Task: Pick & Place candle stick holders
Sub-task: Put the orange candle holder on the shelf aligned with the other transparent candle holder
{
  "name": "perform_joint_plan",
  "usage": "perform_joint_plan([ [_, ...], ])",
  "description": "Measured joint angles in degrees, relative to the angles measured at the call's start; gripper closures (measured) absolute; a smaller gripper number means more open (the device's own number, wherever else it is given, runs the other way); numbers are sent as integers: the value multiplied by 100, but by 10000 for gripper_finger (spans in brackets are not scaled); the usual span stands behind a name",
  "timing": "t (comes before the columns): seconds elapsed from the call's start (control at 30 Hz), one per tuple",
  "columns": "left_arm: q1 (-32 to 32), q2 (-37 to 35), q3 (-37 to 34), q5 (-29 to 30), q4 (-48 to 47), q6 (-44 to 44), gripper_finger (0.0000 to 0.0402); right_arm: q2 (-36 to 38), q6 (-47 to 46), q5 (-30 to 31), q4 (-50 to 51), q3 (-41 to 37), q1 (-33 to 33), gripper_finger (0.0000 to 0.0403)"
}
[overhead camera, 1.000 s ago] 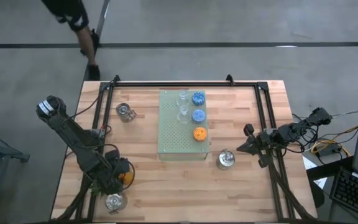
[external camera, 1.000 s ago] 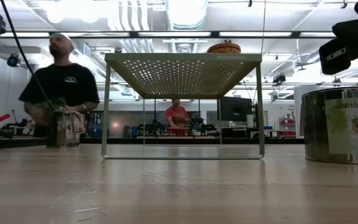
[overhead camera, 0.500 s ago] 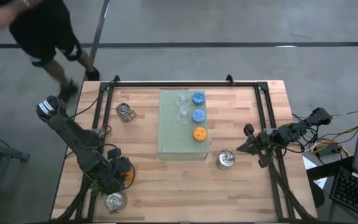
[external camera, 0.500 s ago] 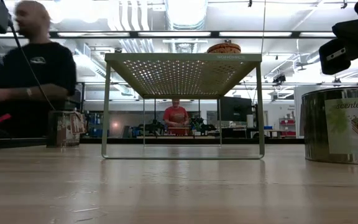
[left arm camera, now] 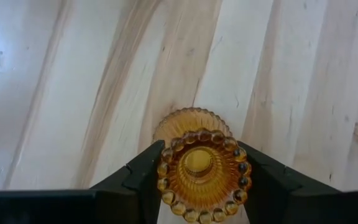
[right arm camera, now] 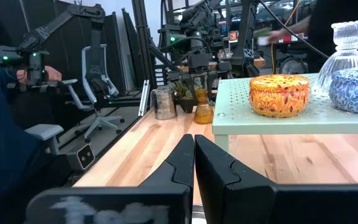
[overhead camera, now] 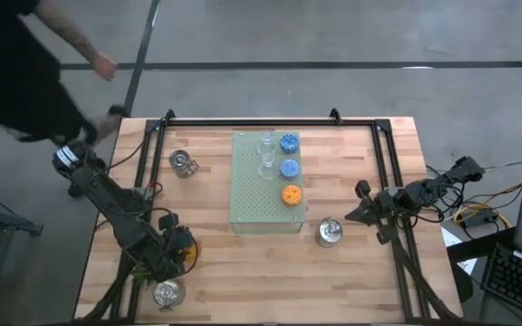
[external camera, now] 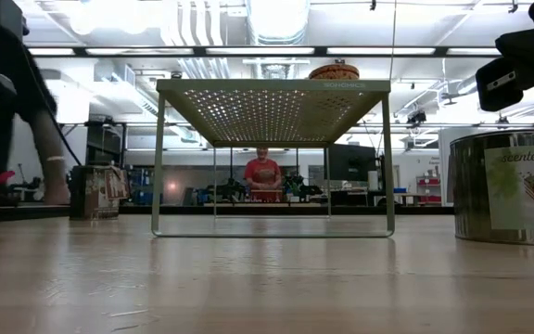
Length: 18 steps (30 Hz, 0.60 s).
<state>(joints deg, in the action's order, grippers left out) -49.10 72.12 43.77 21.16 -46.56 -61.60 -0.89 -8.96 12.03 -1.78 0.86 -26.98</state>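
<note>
Pinching the upright amber holder [left arm camera: 202,174], beaded rim up: left claw [left arm camera: 201,180]; right claw [right arm camera: 194,163] pressed together.

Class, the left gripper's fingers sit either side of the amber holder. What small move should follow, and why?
Probably lift it straight up. The left gripper has its fingers pressed against the amber holder, which looks barely off the table, its round base visible below.

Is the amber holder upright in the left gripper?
Upright. The left gripper is shut on the amber holder, whose beaded rim faces straight up at the wrist camera.
</note>
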Motion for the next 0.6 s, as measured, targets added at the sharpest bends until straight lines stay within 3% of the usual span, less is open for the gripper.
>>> perform_joint_plan([
  [0.3,67,0,1,92,3,78,222,0,-2,0,0,0,1,394],
  [0.6,527,-11,263,49,-18,277,220,1,-2,0,0,0,2,394],
])
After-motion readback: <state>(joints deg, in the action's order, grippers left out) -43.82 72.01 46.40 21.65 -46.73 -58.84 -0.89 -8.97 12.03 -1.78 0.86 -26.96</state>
